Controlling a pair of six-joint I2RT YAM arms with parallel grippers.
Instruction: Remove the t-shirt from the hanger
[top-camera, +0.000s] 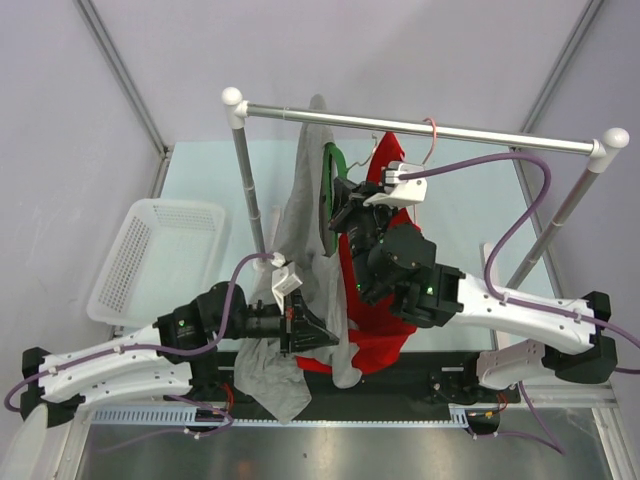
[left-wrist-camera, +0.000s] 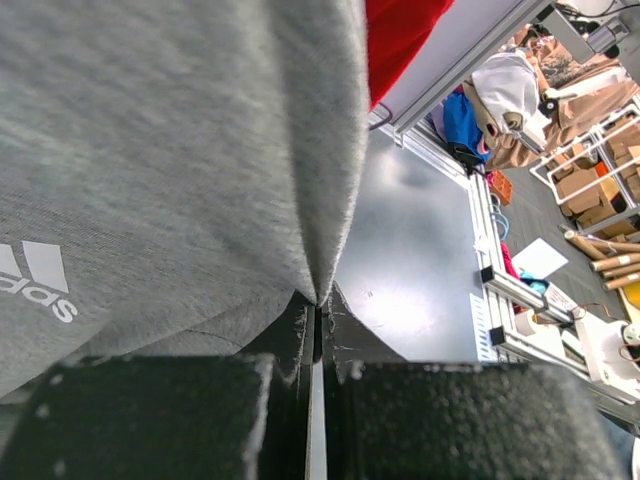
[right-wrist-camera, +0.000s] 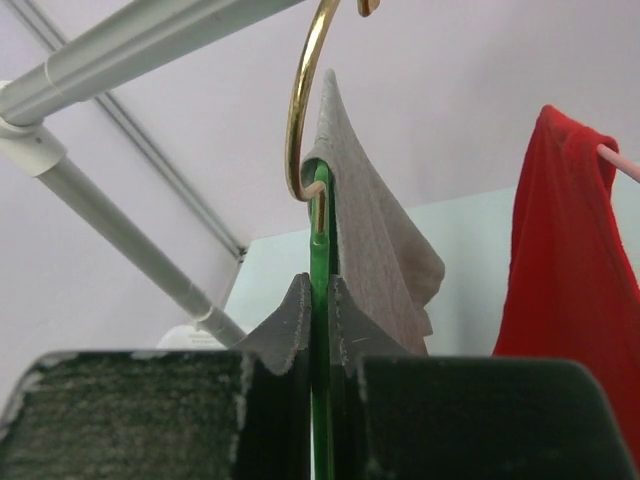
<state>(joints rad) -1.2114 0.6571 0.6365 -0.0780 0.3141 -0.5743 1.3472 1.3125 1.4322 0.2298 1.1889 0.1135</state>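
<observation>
Top external: one grey t-shirt (top-camera: 292, 210), one green hanger (top-camera: 326, 192), one red shirt (top-camera: 385, 335).

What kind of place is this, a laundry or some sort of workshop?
Probably a robotics lab test bench: a clothes rail stands on a table with robot arms bolted to its edge, enclosed by plain panels, and shelves of cardboard boxes sit beyond.

- A white mesh basket (top-camera: 120, 275) sits on the left side of the table (top-camera: 470, 210).
- A metal clothes rail (top-camera: 480, 131) with white corner joints spans the table.
- A red garment (top-camera: 385, 335) hangs from the rail on a pink hanger (top-camera: 432, 140).
- Beyond the table's near edge stand shelves of cardboard boxes (left-wrist-camera: 585, 185).
</observation>
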